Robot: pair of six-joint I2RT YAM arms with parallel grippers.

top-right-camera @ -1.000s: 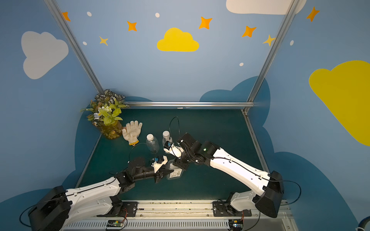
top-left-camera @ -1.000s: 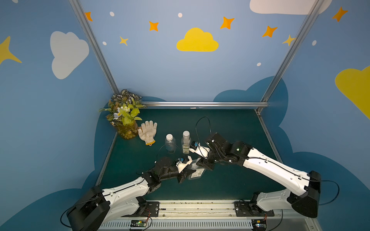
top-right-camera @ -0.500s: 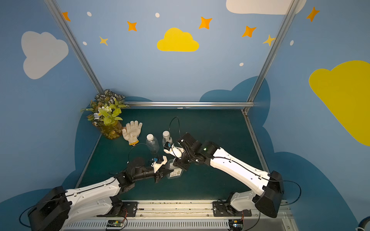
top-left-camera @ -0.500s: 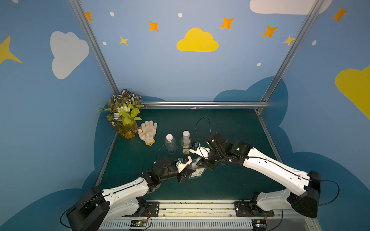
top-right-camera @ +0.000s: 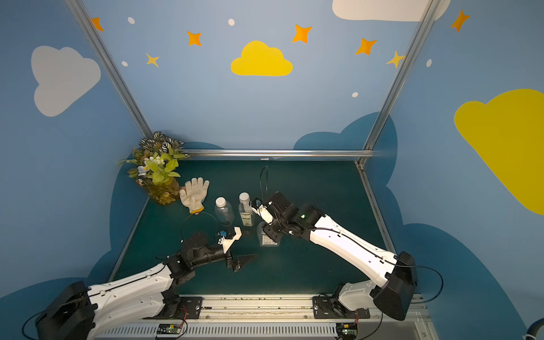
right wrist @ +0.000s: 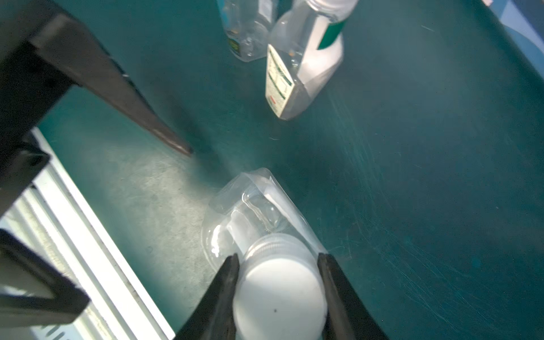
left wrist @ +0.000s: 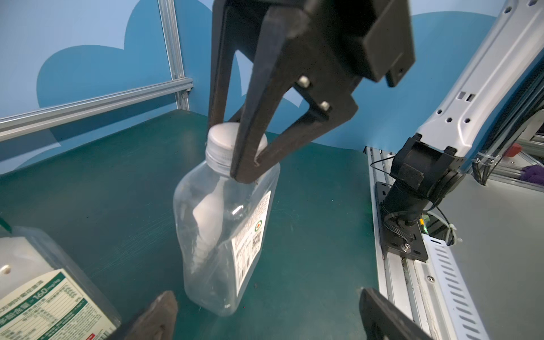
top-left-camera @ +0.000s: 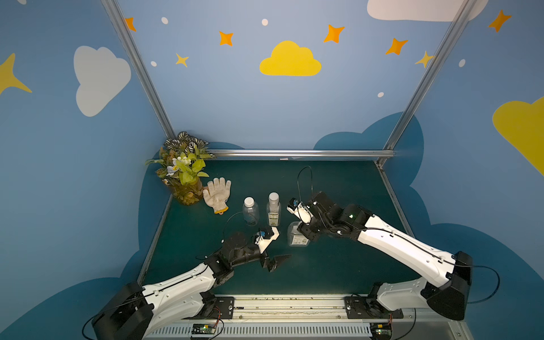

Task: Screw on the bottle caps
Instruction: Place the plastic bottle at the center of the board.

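Your left gripper (top-left-camera: 278,262) is backing off. Half a second ago it was drawn narrow right at the flat-sided bottle (top-left-camera: 295,238). Now its jaws are standing as wide as they go, empty, just below and left of that bottle in the lower middle of both top views.

The green table (top-left-camera: 338,188) is filling the lower centre of the frame, with both arms reaching in from the bottom edge. The right arm is coming in from the lower right. The right gripper (right wrist: 276,260) is clamping narrow onto the white cap (right wrist: 279,297) of the flat-sided bottle, one finger on each side of the ribbed skirt. That bottle is hanging tilted in the air near mid-table. Up and left of it, the slim labelled bottle (top-left-camera: 273,210) and the round bottle (top-left-camera: 250,210) are standing side by side, each already capped.

You are probably dealing with an empty, thin-walled bottle here: light, smooth and easily dented. It is likely to spin along with the cap while nothing is bracing it. Be taking the body across its flat faces at mid-height with a modest squeeze. Be gripping the cap on its ribs, not its slick top.
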